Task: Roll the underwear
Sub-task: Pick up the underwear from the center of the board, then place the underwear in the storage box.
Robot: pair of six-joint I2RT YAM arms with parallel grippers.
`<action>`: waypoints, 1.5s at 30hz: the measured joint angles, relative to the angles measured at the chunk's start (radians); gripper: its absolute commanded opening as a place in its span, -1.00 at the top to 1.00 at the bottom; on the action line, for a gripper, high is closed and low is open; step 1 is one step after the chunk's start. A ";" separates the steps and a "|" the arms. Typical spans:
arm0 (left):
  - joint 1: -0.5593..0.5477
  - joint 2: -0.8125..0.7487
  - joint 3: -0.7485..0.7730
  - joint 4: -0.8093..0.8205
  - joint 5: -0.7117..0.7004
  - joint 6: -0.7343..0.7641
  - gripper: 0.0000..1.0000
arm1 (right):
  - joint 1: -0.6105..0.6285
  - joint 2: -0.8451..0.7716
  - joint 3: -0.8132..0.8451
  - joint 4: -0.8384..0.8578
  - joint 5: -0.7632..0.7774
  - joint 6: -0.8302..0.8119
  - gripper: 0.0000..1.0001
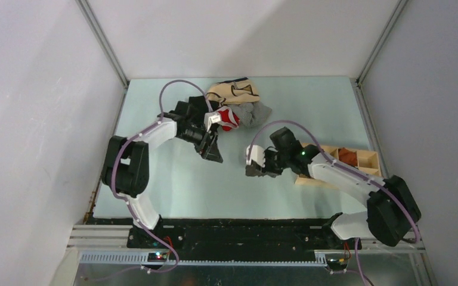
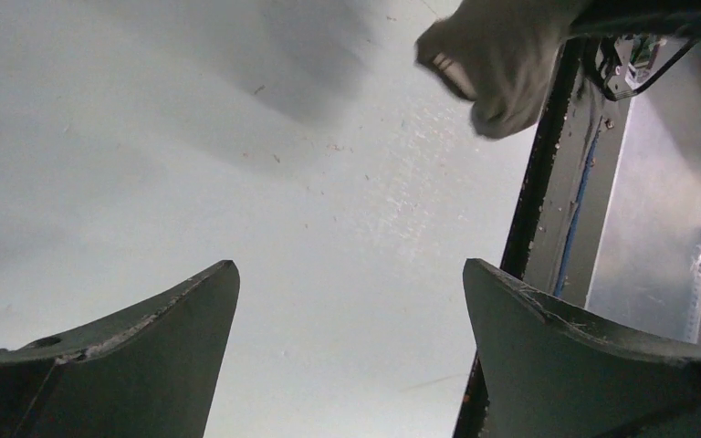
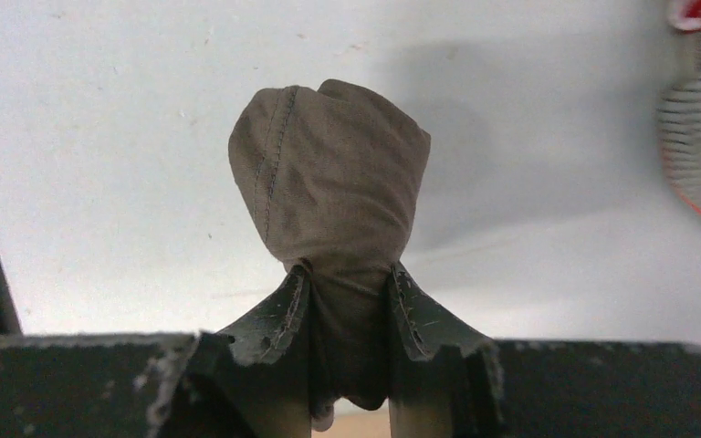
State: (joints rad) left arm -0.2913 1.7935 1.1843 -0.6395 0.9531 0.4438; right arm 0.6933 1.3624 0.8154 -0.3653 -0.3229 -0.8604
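Item one, the underwear: olive-brown fabric gathered into a compact rounded bundle, a stitched seam showing on its upper left, seemingly held just off the pale table. Item two, my right gripper: clenched on the lower end of that bundle, pinching it from both sides. Item three, my left gripper: jaws spread wide, nothing between them, hanging over bare table left of centre. Item four, wooden divided tray beside the right arm, one compartment holding something reddish-brown. Item five, heap of other garments at the far edge. Status, as I judge it: the rolling looks done or nearly so. What is left is setting the roll down, probably in the tray, without it springing loose.
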 measured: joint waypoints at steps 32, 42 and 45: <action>0.021 -0.092 0.040 -0.037 -0.151 -0.132 -0.99 | -0.477 0.149 0.529 -0.810 0.420 0.132 1.00; 0.021 -0.095 0.040 -0.026 -0.196 -0.138 -0.99 | -0.458 0.320 0.611 -0.842 0.441 0.143 1.00; 0.021 -0.110 0.040 -0.026 -0.212 -0.138 -0.99 | -0.446 0.385 0.633 -0.834 0.455 0.150 1.00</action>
State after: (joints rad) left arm -0.2699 1.6836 1.2247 -0.6651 0.7414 0.3061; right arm 0.2474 1.7473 1.4487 -1.1992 0.1322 -0.7105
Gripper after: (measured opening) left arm 0.994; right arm 0.298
